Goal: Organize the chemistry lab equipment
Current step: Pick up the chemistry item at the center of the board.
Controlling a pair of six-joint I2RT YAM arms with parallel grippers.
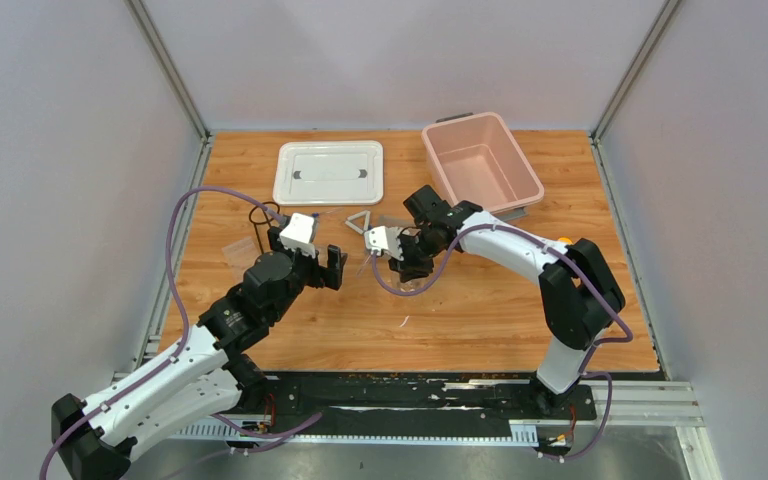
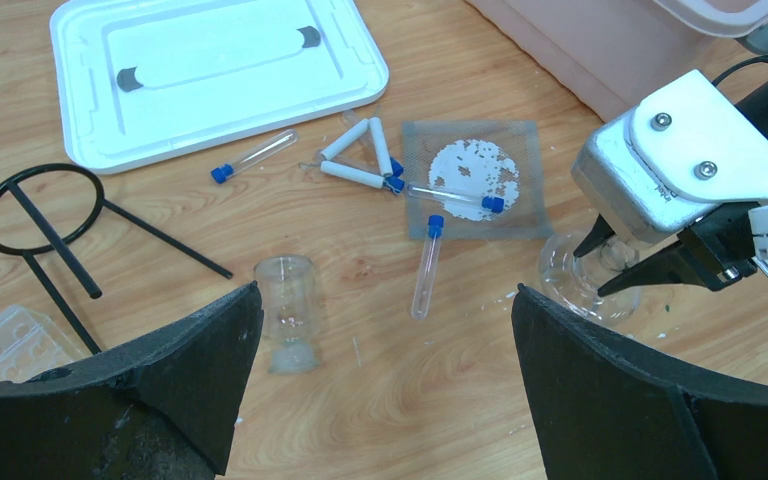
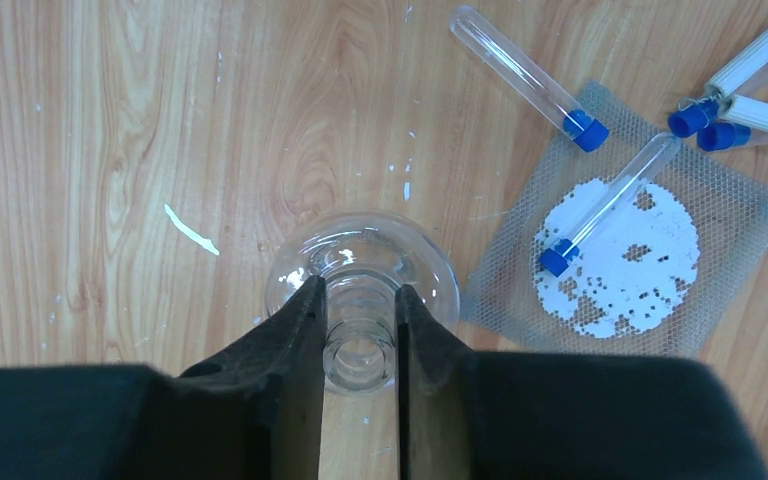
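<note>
Seen from above, the clear tube rack (image 2: 0,335) lies on the wooden table (image 1: 460,310) at 9 o'clock of the left gripper (image 2: 385,295); the black wire ring tripod (image 2: 50,237) lies tipped on its side at 10 o'clock of that gripper, just beside the rack; the white lid (image 2: 210,70) lies flat at 12 o'clock. The left gripper hangs above the table with its jaws spread wide and nothing between them. In the left wrist view a small clear glass vessel (image 2: 288,310) stands upright just past the left finger (image 2: 160,390). One blue-capped tube (image 2: 252,157) rests at 9 o'clock of the small triangle (image 2: 353,175), near the lid's edge; the triangle lies just beside the left edge of the mesh square with a white disc (image 2: 472,170); a second tube (image 2: 455,196) lies across the mesh; a third (image 2: 426,265) points toward 6 o'clock, its cap on the mesh's near edge. At 5 o'clock of the mesh stands a round clear flask (image 3: 430,270), upright; the right gripper (image 3: 358,290) has its jaws pressed against both sides of the flask's neck, grasping it. From above, the pink bin (image 1: 480,165) sits at 1 o'clock of the right gripper; a small orange object (image 1: 563,240) shows at 3 o'clock, behind the arm.
</note>
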